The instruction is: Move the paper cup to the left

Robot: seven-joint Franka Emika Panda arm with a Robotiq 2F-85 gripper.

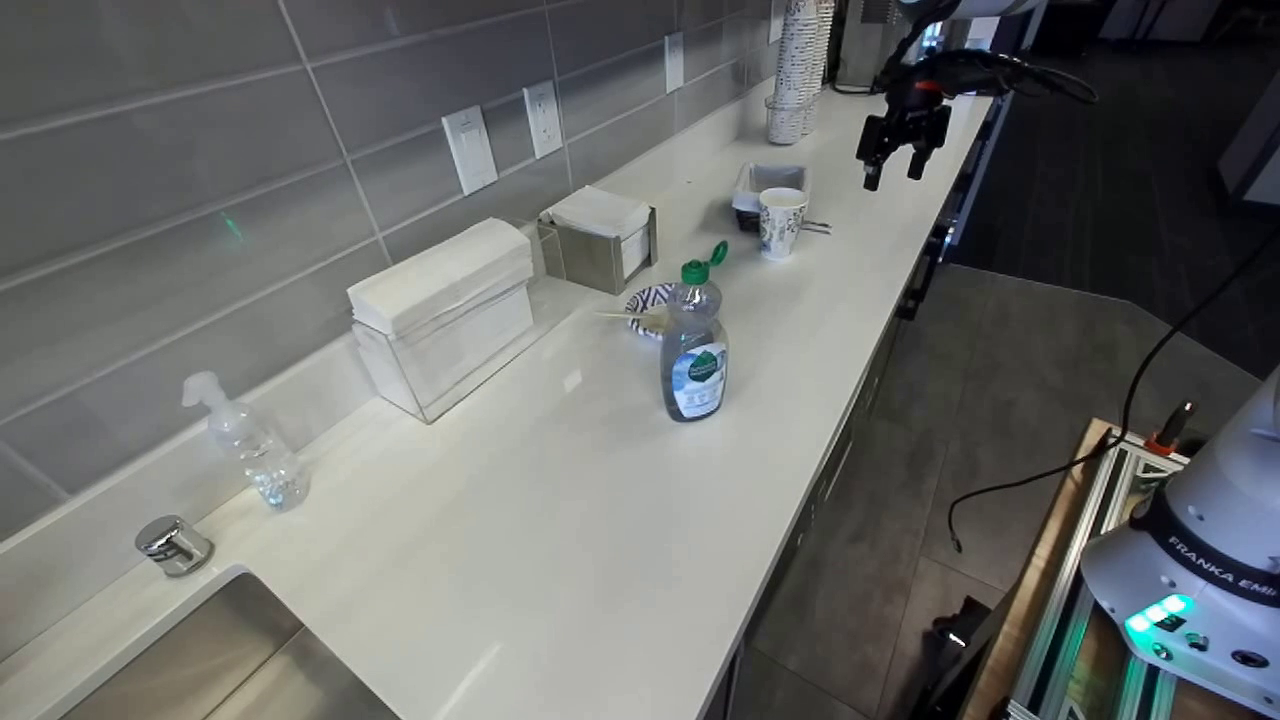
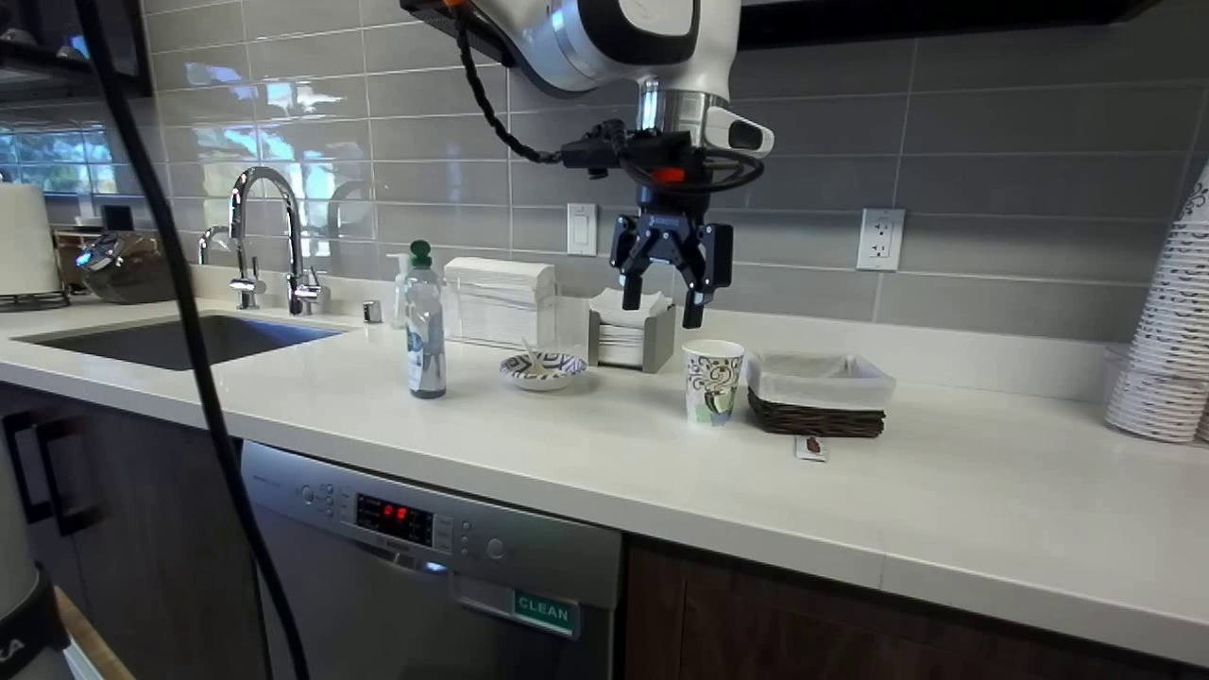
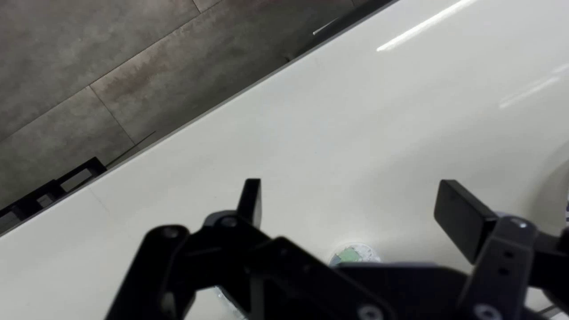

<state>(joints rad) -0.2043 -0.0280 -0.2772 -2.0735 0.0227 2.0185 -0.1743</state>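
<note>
The paper cup, white and tapered with a printed pattern, stands upright on the counter in both exterior views [image 1: 780, 226] [image 2: 712, 385]. It stands beside a lined basket. My gripper is open and empty in the air, higher than the cup and apart from it, in both exterior views [image 1: 894, 174] [image 2: 663, 304]. In the wrist view the two fingers of the gripper [image 3: 349, 200] are wide apart with bare counter between their tips. Only a small green and white part of the cup [image 3: 354, 253] shows there; the gripper body hides the rest.
A dish soap bottle [image 2: 425, 331] and a patterned bowl [image 2: 540, 372] stand on the sink side of the cup. A napkin holder [image 1: 600, 250] is by the wall. The wicker basket [image 2: 818, 416] and a small packet [image 2: 810, 449] are close to the cup. Stacked cups [image 2: 1157, 378] stand farther along.
</note>
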